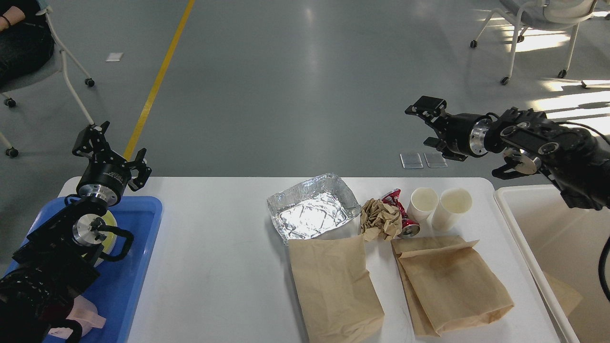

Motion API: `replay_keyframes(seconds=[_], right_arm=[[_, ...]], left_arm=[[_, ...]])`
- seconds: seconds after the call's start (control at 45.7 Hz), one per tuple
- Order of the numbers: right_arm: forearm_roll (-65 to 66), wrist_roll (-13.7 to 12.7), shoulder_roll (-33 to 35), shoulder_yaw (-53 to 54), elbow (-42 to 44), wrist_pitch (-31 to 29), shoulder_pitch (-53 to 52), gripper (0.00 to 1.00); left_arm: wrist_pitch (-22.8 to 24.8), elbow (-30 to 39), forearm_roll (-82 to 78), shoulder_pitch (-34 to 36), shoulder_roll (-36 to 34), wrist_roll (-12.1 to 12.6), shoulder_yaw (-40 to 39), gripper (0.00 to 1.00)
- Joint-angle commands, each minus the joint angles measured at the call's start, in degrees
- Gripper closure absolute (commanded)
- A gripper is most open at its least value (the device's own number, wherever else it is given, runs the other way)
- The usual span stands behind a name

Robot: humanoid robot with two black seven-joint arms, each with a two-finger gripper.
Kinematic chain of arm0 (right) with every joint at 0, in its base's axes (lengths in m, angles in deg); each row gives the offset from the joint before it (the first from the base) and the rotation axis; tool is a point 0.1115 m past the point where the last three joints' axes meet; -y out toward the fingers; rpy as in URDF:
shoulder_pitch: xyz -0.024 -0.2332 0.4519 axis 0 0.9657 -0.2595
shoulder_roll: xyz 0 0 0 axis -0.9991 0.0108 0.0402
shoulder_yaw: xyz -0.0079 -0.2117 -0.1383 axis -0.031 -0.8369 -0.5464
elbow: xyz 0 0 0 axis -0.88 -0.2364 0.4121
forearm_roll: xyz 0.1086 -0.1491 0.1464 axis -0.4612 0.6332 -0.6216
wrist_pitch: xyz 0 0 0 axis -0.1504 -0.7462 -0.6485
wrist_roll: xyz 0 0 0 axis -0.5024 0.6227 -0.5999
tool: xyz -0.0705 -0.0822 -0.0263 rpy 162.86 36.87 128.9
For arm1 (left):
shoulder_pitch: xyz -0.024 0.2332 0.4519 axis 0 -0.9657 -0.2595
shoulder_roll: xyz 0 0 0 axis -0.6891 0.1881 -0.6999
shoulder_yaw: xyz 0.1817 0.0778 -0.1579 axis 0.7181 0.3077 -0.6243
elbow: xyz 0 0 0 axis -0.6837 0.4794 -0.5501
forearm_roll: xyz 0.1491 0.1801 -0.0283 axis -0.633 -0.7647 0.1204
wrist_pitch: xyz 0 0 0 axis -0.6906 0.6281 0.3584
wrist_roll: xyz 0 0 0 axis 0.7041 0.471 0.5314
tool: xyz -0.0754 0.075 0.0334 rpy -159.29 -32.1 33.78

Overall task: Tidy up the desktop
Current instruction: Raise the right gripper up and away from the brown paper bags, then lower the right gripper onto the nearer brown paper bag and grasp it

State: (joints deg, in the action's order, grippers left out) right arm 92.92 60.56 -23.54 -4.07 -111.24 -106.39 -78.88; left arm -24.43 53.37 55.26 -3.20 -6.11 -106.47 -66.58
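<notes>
The large white rectangular desktop fills the lower half of the view. At the middle of its back edge sits a crumpled square aluminium foil tray; at the tray's 3 o'clock lie a crumpled brown paper ball, a crushed red drink can and two white paper cups. Two flat brown paper bags lie toward 6 o'clock. The left gripper, jaws spread and empty, hovers at 9 o'clock over a blue plastic tray. The right gripper, jaws parted and empty, hangs at 2 o'clock, beside a white plastic bin.
</notes>
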Motion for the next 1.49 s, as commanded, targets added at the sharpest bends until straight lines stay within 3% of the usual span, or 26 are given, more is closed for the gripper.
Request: replay_keyframes(seconds=[0.0, 0.285, 0.613, 1.029, 1.314, 1.467], right_arm=[[-0.55, -3.26, -4.27, -13.14, -0.44, -3.01, -6.29, 0.0], [-0.55, -3.7, -6.47, -23.69, -0.79, -19.28, -12.36, 0.0], [-1.52, -3.62, -4.81, -24.76, -12.47, -33.16, -22.2, 0.0], [-6.79, -3.53, -0.32, -25.02, -29.53, -33.79, -36.44, 0.0], [-5.65, -4.06, -7.26, -24.14, -28.83, -29.93, -24.85, 0.0], [-5.13, -5.99, -11.57, -23.61, -27.34, -27.11, -18.79, 0.0]], left_arm=[[0.0, 0.0, 0.0, 0.0, 0.0, -0.05, 0.0, 0.01], [0.0, 0.0, 0.0, 0.0, 0.0, 0.04, 0.0, 0.01], [0.0, 0.0, 0.0, 0.0, 0.08, -0.05, 0.0, 0.01], [0.0, 0.0, 0.0, 0.0, 0.08, -0.05, 0.0, 0.01], [0.0, 0.0, 0.0, 0.0, 0.08, -0.05, 0.0, 0.01], [0.0, 0.0, 0.0, 0.0, 0.08, -0.05, 0.0, 0.01]])
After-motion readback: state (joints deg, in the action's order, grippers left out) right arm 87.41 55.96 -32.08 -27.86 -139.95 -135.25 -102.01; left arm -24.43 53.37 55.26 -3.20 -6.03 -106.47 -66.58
